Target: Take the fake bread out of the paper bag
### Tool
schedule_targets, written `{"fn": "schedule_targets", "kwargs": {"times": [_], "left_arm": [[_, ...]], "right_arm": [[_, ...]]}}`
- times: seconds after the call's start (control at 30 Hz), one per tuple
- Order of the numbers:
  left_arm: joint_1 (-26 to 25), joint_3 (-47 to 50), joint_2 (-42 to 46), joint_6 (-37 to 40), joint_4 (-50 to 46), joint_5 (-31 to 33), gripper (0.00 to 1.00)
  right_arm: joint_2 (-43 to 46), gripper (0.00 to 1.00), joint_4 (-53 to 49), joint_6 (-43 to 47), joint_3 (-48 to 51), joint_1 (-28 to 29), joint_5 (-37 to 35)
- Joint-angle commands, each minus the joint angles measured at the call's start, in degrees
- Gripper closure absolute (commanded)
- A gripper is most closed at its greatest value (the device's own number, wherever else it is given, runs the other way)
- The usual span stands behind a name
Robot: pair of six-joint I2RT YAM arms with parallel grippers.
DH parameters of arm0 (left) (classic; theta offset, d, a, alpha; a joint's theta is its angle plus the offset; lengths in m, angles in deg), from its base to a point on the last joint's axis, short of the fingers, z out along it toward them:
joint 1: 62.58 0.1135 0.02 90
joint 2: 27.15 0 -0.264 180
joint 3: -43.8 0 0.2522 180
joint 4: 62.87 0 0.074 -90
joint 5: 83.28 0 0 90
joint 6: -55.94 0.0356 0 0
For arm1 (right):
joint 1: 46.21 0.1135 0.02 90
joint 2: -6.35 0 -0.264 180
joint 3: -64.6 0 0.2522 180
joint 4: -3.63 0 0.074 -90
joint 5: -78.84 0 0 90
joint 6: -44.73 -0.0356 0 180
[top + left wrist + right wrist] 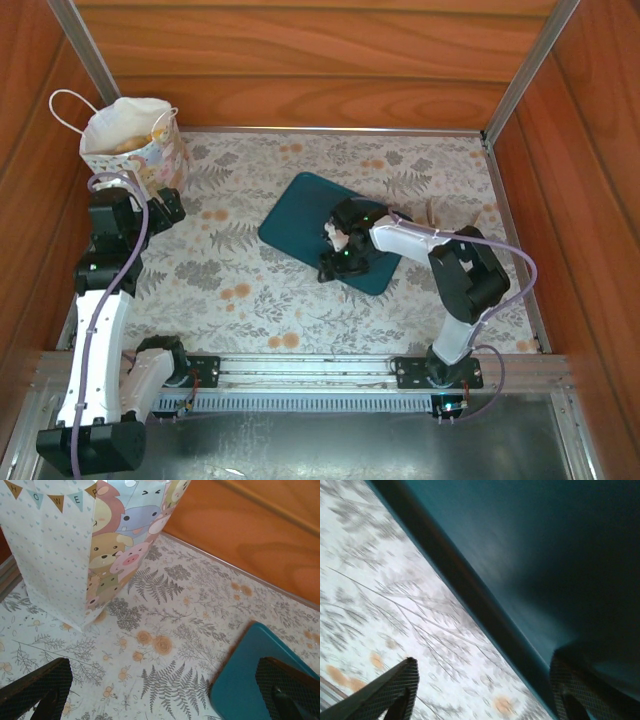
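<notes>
Left of the tray [239, 680], the bag [55, 555] loses its mouth and handles to the top edge in the left wrist view. The tray's own far side runs off the corner there too. From above, the bread [132, 138] in the bag is just golden blobs, too small to count or sort. Over the tray's middle, the right gripper [336, 250] is a dark tangle, fingertips impossible to pick out. On the right wrist view, the tray rim is smeared and dim.

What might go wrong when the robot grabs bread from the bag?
The paper bag stands upright and looks light; the open left jaws near it might tip or crush it. The fake bread sits down inside, so a grab may catch paper instead. The right jaws, low at the edge of the teal tray, might shove it.
</notes>
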Motion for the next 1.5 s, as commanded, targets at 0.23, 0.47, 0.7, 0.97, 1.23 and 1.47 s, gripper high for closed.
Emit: {"fn": "schedule_targets", "kwargs": {"times": [0.23,0.47,0.7,0.97,1.23,1.47], "left_arm": [[0.4,0.8,2.1,1.7,-3.2,-1.0,0.00],[0.3,0.9,5.4,2.8,-5.9,-0.6,0.00],[0.3,1.5,6.7,3.0,-6.5,-0.2,0.00],[0.4,1.7,6.6,3.4,-6.7,0.3,0.00],[0.4,1.4,6.4,3.3,-6.7,-0.2,0.00],[0.3,1.3,5.7,3.6,-6.6,-0.2,0.00]], "right_arm": [[4.5,0.43,7.2,23.9,-3.1,6.0,-10.8],[-5.6,0.50,7.6,31.9,-11.4,10.9,-18.7],[-10.3,0.57,7.7,34.5,-12.7,12.4,-21.1],[-11.4,0.73,5.1,37.0,-9.8,13.3,-22.6],[-2.9,0.92,4.8,45.6,1.3,13.4,-22.3],[5.2,1.00,3.2,50.4,11.4,13.3,-20.6]]}}
